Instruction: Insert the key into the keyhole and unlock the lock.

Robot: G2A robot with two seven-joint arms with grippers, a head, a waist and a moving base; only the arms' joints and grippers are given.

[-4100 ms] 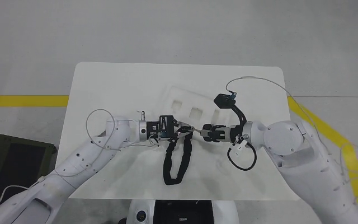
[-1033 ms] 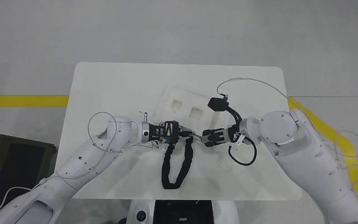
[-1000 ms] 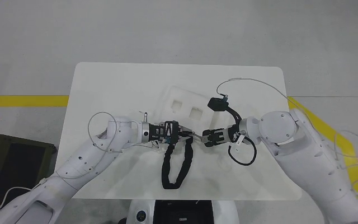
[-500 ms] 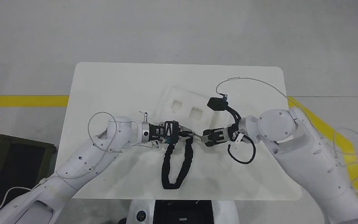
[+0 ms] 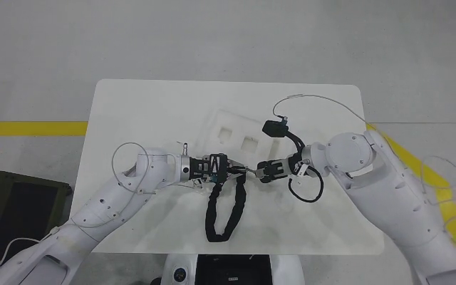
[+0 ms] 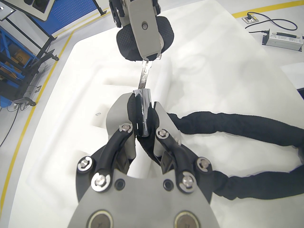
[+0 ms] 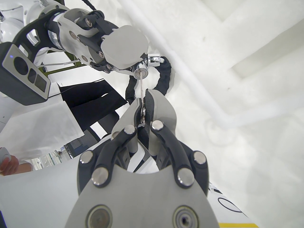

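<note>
My left fingers [image 6: 116, 119] clench the lock [image 6: 143, 105] above the middle of the table [image 5: 142, 114], keyhole [image 7: 140, 73] facing right, bracing it; my right fingers [image 7: 161, 107] pinch the key [image 7: 141, 86], its blade partly in the keyhole, not yet aligned for turning.

- Desk [image 5: 142, 114]: white top with rounded corners, standing on a grey floor.
- Foam tray [image 5: 228, 114]: white, lying near the desk's middle, with square recesses.
- Yellow floor line [image 5: 43, 128]: runs past the desk.
- Power brick [image 6: 282, 40]: grey, on the floor, with a black cable running to a floor socket [image 6: 250, 19].
- Blue panel [image 6: 71, 5]: upright, beyond the desk.
</note>
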